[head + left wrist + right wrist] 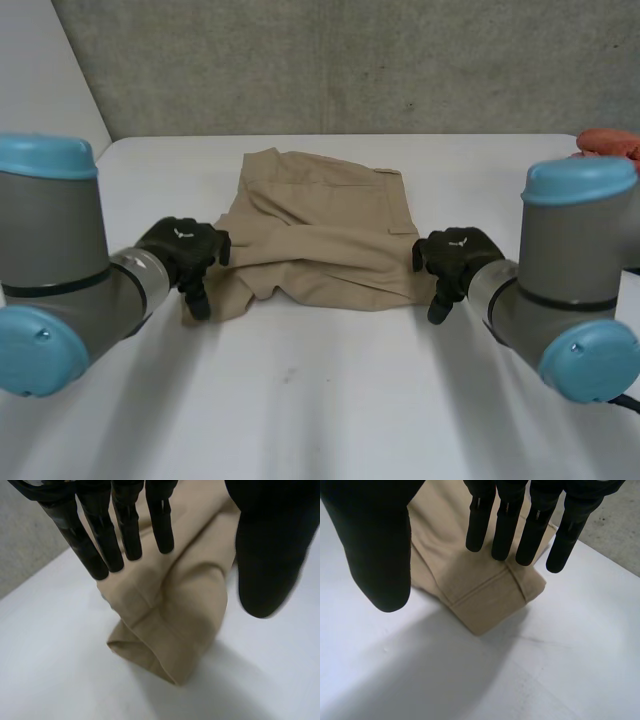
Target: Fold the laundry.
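Khaki trousers (320, 235) lie folded on white table (320, 400). Left hand (185, 245) and right hand (455, 252) at near corners; fingers straight, thumbs apart, pinching nothing.

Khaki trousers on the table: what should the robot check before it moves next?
1. Left hand open, fingers straight: ok.
2. Right hand open, fingers straight: ok.
3. Each hand over a near corner of the khaki trousers: ok.
4. Fingers touching the cloth: cannot tell.
5. Trousers lying flat: not ok, near edge bunched.
6. Red-orange thing at the table's far right edge apart from the trousers: ok.
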